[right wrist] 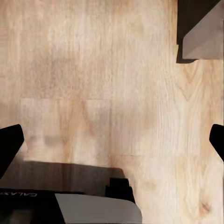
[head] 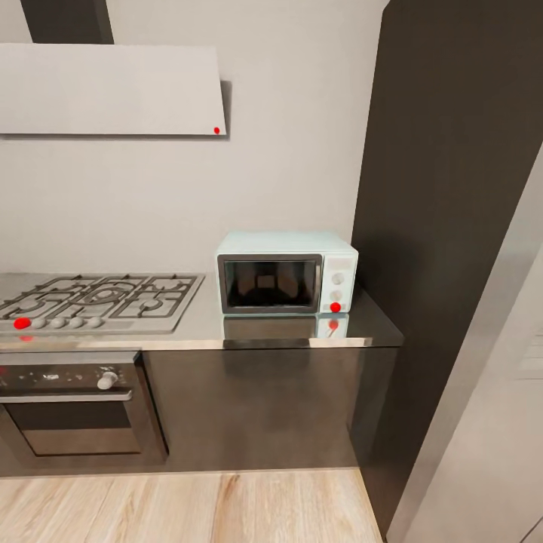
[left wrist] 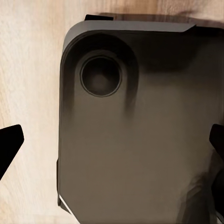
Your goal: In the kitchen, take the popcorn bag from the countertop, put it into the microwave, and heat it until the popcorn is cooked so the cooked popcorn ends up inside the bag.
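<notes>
The microwave (head: 286, 273), a pale blue-white box, stands on the grey countertop (head: 204, 324) against the wall, its dark glass door shut. Round knobs and a red dot sit on its right panel. The popcorn bag and the popcorn are out of view. In the left wrist view my left gripper (left wrist: 112, 143) is open, its black fingertips (left wrist: 10, 145) far apart over the robot's dark base (left wrist: 140, 130). In the right wrist view my right gripper (right wrist: 112, 142) is also open and empty, pointing down at the wooden floor (right wrist: 93, 70).
A gas hob (head: 98, 298) lies left of the microwave, with a built-in oven (head: 72, 411) below it and a hood (head: 113, 90) above. A tall dark cabinet (head: 445, 226) closes the counter's right end. Light wood floor (head: 188, 505) runs in front.
</notes>
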`<state>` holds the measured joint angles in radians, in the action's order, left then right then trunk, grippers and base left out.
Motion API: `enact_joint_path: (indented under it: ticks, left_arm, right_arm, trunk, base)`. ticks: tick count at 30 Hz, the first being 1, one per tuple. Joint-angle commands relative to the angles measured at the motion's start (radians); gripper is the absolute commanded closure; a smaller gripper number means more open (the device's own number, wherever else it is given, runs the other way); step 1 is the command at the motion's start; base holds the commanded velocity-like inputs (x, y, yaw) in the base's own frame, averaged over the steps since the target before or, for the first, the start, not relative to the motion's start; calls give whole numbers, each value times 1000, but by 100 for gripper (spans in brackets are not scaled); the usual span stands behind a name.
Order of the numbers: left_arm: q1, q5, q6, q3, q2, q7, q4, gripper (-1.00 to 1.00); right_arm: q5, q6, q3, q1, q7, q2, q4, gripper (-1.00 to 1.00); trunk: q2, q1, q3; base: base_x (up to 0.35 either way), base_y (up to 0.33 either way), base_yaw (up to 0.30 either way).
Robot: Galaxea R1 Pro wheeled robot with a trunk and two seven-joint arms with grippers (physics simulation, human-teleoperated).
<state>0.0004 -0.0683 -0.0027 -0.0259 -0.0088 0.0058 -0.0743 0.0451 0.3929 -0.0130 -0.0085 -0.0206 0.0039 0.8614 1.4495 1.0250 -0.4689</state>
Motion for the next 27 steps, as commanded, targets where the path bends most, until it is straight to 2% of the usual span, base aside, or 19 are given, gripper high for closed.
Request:
enact_joint_path:
  ticks: [1, 3, 5, 8, 10, 12, 13, 16, 17, 19, 23, 26, 27]
  left_arm:
    - [0, -7, 0, -2, 0, 1, -1, -100]
    - [1, -7, 0, -2, 0, 0, -1, -100]
    - [1, -7, 0, -2, 0, 0, -1, -100]
    - [1, -7, 0, -3, 0, 0, -1, -100]
    - [0, -7, 0, -3, 0, 0, -1, -100]
    - [1, -7, 0, -3, 0, 0, -2, -100]
    - [1, -7, 0, -2, -1, 0, -2, -100]
    - [0, -7, -2, -2, -1, 0, -1, -100]
    - [1, -6, -2, -2, -2, 0, -1, -100]
    - [1, -5, -2, -1, -2, 0, -1, -100]
    - [0, -6, -2, -1, -2, 0, -2, -100]
    - [0, -6, -2, -1, -2, 0, -3, -100]
    - [1, -6, -2, -1, -2, 0, -3, -100]
  right_arm:
    - [6, 60, -2, -4, -2, 9, 77, -100]
    - [7, 161, -18, -18, -3, 25, 197, -100]
    - [5, 282, -50, -73, -3, 43, 309, -100]
    - [-1, 387, -74, -165, -3, 68, 376, -100]
    - [-4, 466, -81, -295, -2, 105, 399, -100]
    - [-6, 513, -80, -406, -1, 124, 411, -100]
    - [-7, 545, -76, -474, 0, 129, 421, -100]
    - [-16, 643, -45, -599, 2, 133, 476, -100]
    - [-18, 654, -34, -688, 6, 135, 547, -100]
    - [-16, 654, -30, -774, 10, 135, 574, -100]
    - [-9, 654, -9, -840, 26, 136, 580, -100]
    - [-7, 654, -3, -847, 52, 140, 579, -100]
    - [-8, 626, -3, -847, 60, 142, 572, -100]
  trunk:
    - [1, 0, -1]
    - [1, 0, -1]
    - [1, 0, -1]
    - [1, 0, -1]
    - [1, 0, -1]
    - [1, 0, -1]
    - [1, 0, -1]
    - [1, 0, -1]
    - [1, 0, -1]
    - [1, 0, -1]
    - [1, 0, -1]
    - [1, 0, -1]
    - [1, 0, -1]
  base:
    - [0, 0, 0]
    - [0, 0, 0]
    - [0, 0, 0]
    - [0, 0, 0]
    - [0, 0, 0]
    - [0, 0, 0]
    - [0, 0, 0]
    - [0, 0, 0]
    - [0, 0, 0]
    - [0, 0, 0]
    - [0, 0, 0]
    - [0, 0, 0]
    - [0, 0, 0]
